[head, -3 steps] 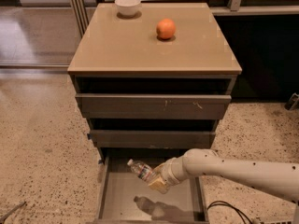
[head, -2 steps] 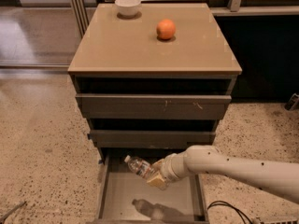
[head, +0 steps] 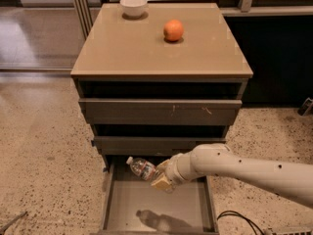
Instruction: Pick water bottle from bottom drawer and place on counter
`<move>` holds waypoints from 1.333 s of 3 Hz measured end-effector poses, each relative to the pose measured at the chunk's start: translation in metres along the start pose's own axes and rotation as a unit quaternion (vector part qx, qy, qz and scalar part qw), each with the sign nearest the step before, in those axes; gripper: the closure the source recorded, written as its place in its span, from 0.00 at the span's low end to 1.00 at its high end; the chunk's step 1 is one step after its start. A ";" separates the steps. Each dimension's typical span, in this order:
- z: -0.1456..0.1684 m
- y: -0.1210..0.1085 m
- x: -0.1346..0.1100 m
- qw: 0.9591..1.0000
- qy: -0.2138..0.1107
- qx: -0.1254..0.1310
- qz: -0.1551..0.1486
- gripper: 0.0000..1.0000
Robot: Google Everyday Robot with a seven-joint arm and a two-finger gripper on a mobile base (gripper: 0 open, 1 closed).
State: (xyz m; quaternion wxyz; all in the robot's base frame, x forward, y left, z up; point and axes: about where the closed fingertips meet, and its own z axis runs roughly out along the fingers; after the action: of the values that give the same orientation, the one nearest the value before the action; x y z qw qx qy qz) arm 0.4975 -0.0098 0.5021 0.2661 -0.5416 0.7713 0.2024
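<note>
Clear water bottle (head: 142, 168) clamped in gripper (head: 160, 176) above bottom drawer (head: 131, 198).

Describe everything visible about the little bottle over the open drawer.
The small clear plastic water bottle has a white cap and a dark red-and-white label. It is tilted, cap up-left, held by its base in the jaws of the tan gripper, above the grey bottom drawer floor, where its shadow falls.

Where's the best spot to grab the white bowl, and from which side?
Pinch the white bowl by its rim from above: it sits upright and open at the far left corner of the counter. The gripper is low, holding the water bottle above the bottom drawer.
</note>
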 end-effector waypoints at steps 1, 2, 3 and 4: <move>-0.004 0.001 -0.006 1.000 -0.005 0.002 -0.005 1.00; -0.027 -0.002 -0.030 0.999 -0.015 0.015 -0.024 1.00; -0.060 -0.009 -0.060 0.998 -0.023 0.029 -0.043 1.00; -0.097 -0.019 -0.096 0.997 -0.024 0.041 -0.068 1.00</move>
State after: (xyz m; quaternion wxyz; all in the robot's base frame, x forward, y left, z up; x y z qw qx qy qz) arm 0.5233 -0.0051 0.6373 0.3203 -0.5762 0.7337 0.1648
